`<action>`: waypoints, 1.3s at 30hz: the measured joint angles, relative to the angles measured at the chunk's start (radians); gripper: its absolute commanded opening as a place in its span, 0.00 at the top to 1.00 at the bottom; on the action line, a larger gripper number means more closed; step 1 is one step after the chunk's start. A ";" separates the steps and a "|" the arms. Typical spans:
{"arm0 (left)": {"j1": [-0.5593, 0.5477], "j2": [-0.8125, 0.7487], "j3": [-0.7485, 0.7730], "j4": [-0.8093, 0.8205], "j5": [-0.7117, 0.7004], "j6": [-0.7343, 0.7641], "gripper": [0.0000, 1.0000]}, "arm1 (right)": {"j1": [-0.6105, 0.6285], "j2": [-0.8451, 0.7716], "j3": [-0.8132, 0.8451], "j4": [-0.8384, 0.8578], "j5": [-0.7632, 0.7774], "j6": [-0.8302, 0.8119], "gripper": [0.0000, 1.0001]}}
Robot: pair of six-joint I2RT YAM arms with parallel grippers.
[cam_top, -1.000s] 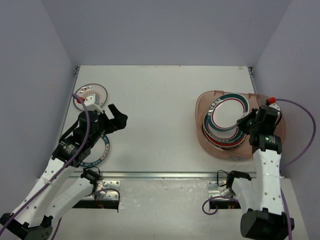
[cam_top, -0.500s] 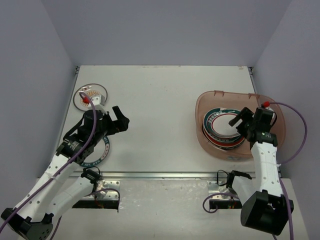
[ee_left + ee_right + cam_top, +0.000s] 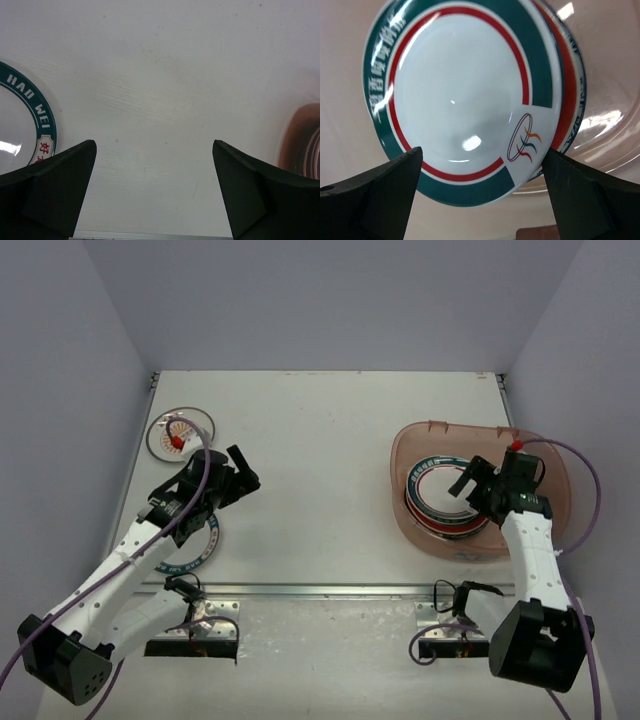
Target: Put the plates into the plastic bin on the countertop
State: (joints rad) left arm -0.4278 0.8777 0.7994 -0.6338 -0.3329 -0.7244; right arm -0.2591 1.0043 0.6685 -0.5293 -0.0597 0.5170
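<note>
The plastic bin (image 3: 398,465) stands on the right of the white countertop (image 3: 320,460). A stack of plates (image 3: 440,505) lies flat inside it, topped by a white plate with teal and red rings (image 3: 465,95). My right gripper (image 3: 470,483) hovers open just above that top plate (image 3: 482,165), holding nothing. A teal-rimmed plate (image 3: 205,545) lies at the front left, partly hidden under my left arm. An orange-centred plate (image 3: 180,432) sits at the back left. My left gripper (image 3: 242,473) stands open over bare countertop (image 3: 155,150), to the right of the teal-rimmed plate (image 3: 27,125).
The bin's flared wall (image 3: 605,65) surrounds the stack closely on the left. The bin's edge (image 3: 305,145) shows far off in the left wrist view. A metal strip (image 3: 320,589) runs along the countertop's front. Grey walls close in on three sides.
My right gripper has opened and let go of the teal-and-red plate, which has dropped from tilted to flat on the stack in the bin. The left gripper has moved slightly lower.
</note>
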 measured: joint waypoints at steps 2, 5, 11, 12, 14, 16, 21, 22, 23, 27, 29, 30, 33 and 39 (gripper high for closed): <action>0.000 0.058 0.000 0.024 0.017 -0.024 0.00 | 0.042 0.039 0.008 -0.023 0.015 -0.014 0.01; 0.000 0.137 0.006 0.049 0.046 -0.046 0.00 | 0.115 0.098 0.028 -0.065 0.079 -0.020 0.01; 0.001 0.204 0.052 0.067 0.063 -0.069 0.00 | 0.148 0.084 0.067 -0.120 0.265 0.013 0.01; 0.003 0.203 0.062 0.068 0.059 -0.071 0.00 | 0.148 0.073 0.075 -0.135 0.299 0.024 0.01; 0.020 0.202 0.079 0.069 0.057 -0.073 0.00 | 0.147 0.051 0.104 -0.163 0.330 0.045 0.01; 0.081 0.201 0.088 0.077 0.064 -0.074 0.00 | 0.145 0.018 0.130 -0.173 0.312 0.058 0.01; 0.384 0.203 0.095 0.099 0.108 -0.070 0.00 | 0.144 -0.172 0.113 -0.073 0.007 0.087 0.01; 0.438 0.206 0.099 0.104 0.107 -0.070 0.00 | 0.143 -0.222 0.107 -0.037 -0.113 0.106 0.01; 0.485 0.210 0.103 0.115 0.098 -0.073 0.00 | 0.144 -0.254 0.106 0.007 -0.223 0.131 0.01; 0.605 0.256 0.129 0.201 0.097 -0.082 0.00 | 0.172 -0.302 0.083 0.233 -0.633 0.259 0.01; 0.644 0.309 0.146 0.248 0.098 -0.094 0.00 | 0.194 -0.321 0.063 0.291 -0.749 0.299 0.01; 0.670 0.346 0.155 0.269 0.113 -0.102 0.00 | 0.203 -0.333 0.053 0.305 -0.787 0.310 0.01; 0.787 0.497 0.183 0.340 0.225 -0.152 0.00 | 0.224 -0.368 0.029 0.350 -0.889 0.346 0.01; 1.000 0.931 0.264 0.407 0.519 -0.199 0.00 | 0.233 -0.391 -0.075 0.630 -1.084 0.506 0.01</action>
State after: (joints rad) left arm 0.5719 1.8086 1.0634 -0.2270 0.1858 -0.9239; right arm -0.0261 0.6136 0.5931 0.1007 -1.1437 1.0234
